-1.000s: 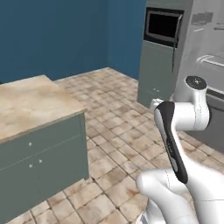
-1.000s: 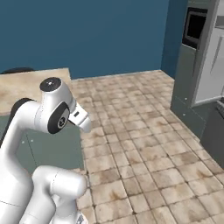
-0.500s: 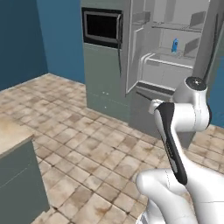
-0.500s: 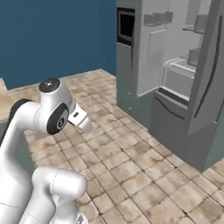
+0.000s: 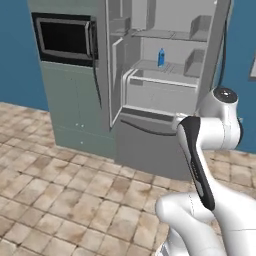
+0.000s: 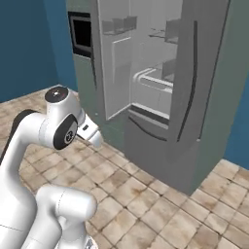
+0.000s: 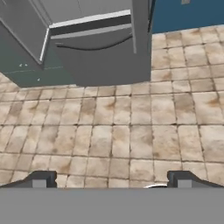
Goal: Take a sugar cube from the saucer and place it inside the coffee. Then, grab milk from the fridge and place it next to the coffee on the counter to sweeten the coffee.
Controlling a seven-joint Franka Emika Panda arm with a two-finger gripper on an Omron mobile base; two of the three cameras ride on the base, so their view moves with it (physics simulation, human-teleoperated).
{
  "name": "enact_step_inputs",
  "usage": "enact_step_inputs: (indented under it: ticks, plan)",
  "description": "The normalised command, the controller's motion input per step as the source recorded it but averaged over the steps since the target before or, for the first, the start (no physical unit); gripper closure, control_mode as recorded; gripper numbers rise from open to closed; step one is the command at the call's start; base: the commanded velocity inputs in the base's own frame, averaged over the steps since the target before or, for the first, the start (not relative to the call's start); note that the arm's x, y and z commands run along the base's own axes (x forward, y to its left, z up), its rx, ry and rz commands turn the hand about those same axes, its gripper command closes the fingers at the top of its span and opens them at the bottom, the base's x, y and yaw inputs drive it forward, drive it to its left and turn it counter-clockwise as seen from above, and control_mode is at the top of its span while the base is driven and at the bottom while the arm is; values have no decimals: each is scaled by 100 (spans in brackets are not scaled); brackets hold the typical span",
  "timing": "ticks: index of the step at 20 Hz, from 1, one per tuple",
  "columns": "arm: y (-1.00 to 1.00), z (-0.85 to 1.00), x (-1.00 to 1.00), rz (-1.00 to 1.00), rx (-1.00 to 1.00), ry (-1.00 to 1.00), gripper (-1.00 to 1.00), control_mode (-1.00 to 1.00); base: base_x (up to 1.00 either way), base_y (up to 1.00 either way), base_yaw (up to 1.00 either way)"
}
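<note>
**Fridge doors wide open, milk spotted on a shelf**

With both upper doors swung out, the fridge (image 5: 165,75) is seen standing straight ahead of the robot, its pale grey shelves and door bins laid bare. The milk (image 5: 161,57) can be made out in the left base view as a slim blue carton, upright on an inner shelf, roughly in the middle of the cavity and toward the back. Nothing is seen touching it. Below the shelves a pale drawer front is visible, and under that the dark lower drawer with its long curved handle.

To the left of the fridge a black-fronted microwave (image 5: 65,39) is set into a tall grey-green cabinet (image 5: 75,110). The floor (image 5: 60,200) is covered in beige and brown stone-look tiles, and a blue wall (image 5: 15,55) is seen behind everything.

The arm is folded up near the base, well apart from the fridge. In the hand view the tool (image 7: 109,179) is pointed down at the tiled floor (image 7: 131,131), with the bottom of the fridge (image 7: 96,48) at the far edge of the picture. The two dark fingertips (image 7: 41,179) are seen standing far apart at the bottom of that view, so the tool is released and spread wide, with nothing held between them.
</note>
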Motion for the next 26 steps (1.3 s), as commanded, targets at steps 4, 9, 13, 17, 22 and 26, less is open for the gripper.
enact_step_inputs:
  ticks: [4, 9, 13, 17, 22, 26]
  plan:
    - [0, 0, 0, 0, 0, 0, -100, 100, 100, 0, -36]
    - [0, 0, 0, 0, 0, 0, -100, 100, 100, 5, -34]
    - [0, 0, 0, 0, 0, 0, -100, 100, 95, 49, -33]
    - [0, 0, 0, 0, 0, 0, -100, 100, 80, 55, -35]
    - [0, 0, 0, 0, 0, 0, -100, 100, 63, 38, -37]
    - [0, 0, 0, 0, 0, 0, -100, 100, 45, 20, -18]
